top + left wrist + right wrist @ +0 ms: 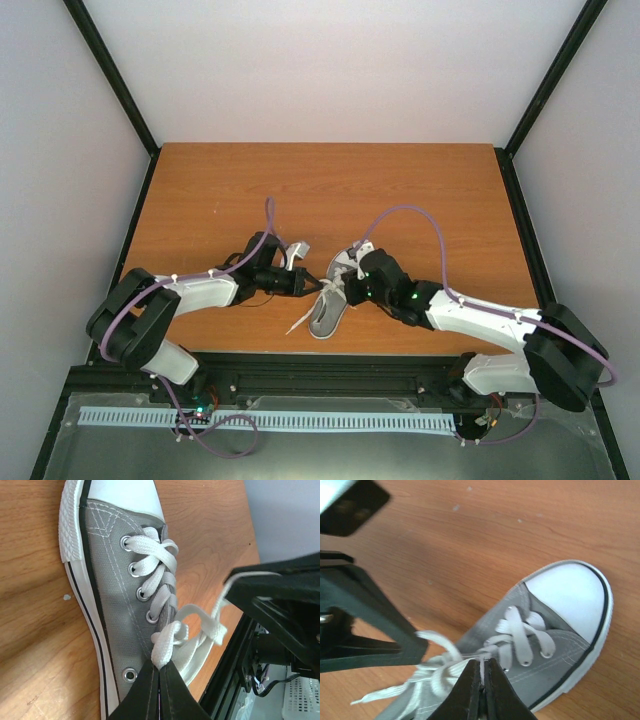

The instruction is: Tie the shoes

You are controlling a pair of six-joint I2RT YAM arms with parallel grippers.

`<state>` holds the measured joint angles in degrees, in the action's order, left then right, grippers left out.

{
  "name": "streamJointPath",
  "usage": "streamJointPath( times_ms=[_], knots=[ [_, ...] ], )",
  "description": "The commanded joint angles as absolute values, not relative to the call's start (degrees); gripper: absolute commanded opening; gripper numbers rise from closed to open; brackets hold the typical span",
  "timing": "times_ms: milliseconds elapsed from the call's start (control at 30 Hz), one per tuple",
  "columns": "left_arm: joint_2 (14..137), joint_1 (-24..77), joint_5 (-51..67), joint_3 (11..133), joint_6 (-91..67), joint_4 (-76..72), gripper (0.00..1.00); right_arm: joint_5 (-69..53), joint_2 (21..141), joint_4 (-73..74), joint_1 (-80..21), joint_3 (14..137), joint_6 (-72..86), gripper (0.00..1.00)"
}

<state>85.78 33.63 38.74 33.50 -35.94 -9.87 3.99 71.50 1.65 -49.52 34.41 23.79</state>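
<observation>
You are dealing with a single shoe that is lying on the table, close to the near edge and about midway along it. Its heel is facing that edge, and its white toe cap is pointing toward the far edge, angled a little to the right. The grey upper is facing up, and the white laces are crossing through the eyelets in neat rows from the toe cap back. Toward the shoe's opening they are running loose in loops and strands. The left gripper is reaching in from the shoe's left side. Its jaws are closed tight and are pinching a folded bight of lace just above the upper eyelets, with the fingertips meeting on the white fabric. The right gripper is coming in from the opposite side. Its jaws are likewise pressed together and are clamping a lace strand over the middle of the tongue area. In the left wrist view a strand is also running up to the tip of that gripper. The two grippers are sitting near each other over the shoe's opening, apart and not touching. One flat lace end is trailing off the shoe's left side onto the bare wood, toward the near edge.
</observation>
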Motion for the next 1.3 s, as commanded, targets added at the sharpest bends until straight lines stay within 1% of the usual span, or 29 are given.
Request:
streamJointPath(
  times_ms=[0, 333, 700, 933, 1133, 1267],
  knots=[
    [85.7, 33.3, 37.0, 34.6, -34.2, -9.1, 0.01, -0.1, 74.6, 0.3, -45.8, 35.0, 27.7, 0.03],
    [82.6, 33.2, 28.7, 33.1, -35.2, -4.3, 0.01, -2.2, 76.4, -0.5, -40.7, 32.7, 31.5, 0.03],
    [78.6, 32.2, 22.3, 31.9, -36.8, -0.3, 0.01, -2.8, 76.0, -0.3, -38.6, 30.1, 32.5, 0.03],
    [79.6, 26.8, 25.4, 30.1, -37.7, -0.9, 0.01, -2.9, 75.2, -0.2, -37.6, 29.0, 32.7, 0.03],
    [80.1, 26.5, 26.9, 30.6, -36.5, -1.0, 0.01, -3.3, 74.9, -0.3, -37.2, 28.8, 32.1, 0.03],
    [79.8, 26.5, 30.1, 31.5, -32.9, -1.3, 0.01, -7.0, 73.8, -2.1, -37.2, 30.2, 28.6, 0.03]
  ],
)
